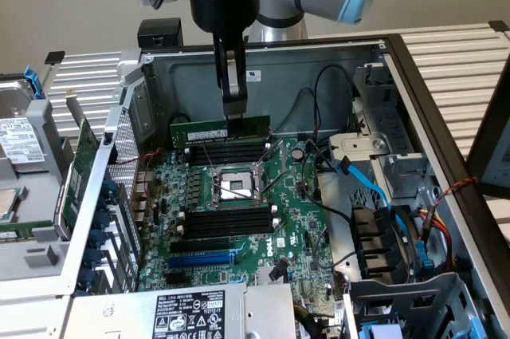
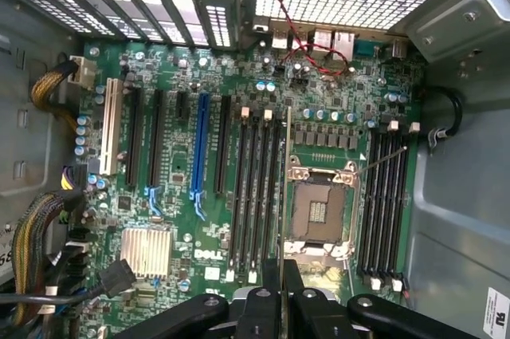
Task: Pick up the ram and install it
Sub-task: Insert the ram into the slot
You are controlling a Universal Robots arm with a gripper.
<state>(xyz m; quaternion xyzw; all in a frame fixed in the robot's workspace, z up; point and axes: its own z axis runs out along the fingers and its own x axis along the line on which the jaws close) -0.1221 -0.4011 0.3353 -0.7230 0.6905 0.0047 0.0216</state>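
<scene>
At the exterior view's left, a green card [image 1: 80, 165] stands in the cage beside the open case [image 1: 446, 128], well apart from the work. Toward the middle, the ram [image 1: 221, 127] hangs level above the motherboard [image 1: 296, 223], clear of it and lengthwise in line with the black memory slots [image 1: 225, 152]. The gripper [image 1: 233, 110] is closed narrowly on the stick's top edge, just right of its middle. The arm points straight down from above, fingers vertical.

In the wrist view the ram [image 2: 284, 183] is seen edge-on as a thin line running out from the gripper [image 2: 283, 301]. It lies along the border between a bank of slots [image 2: 259, 187] and the processor socket [image 2: 319, 211]. I cannot tell which slot it is over.

The pick looks done and the install is in hand, with the stick not yet seated. My judgement is that seating calls for the lower edge lined up squarely with one slot, the stick upright, and even pressure along it. At the right, the blue cable [image 1: 374, 189] lies well clear.
</scene>
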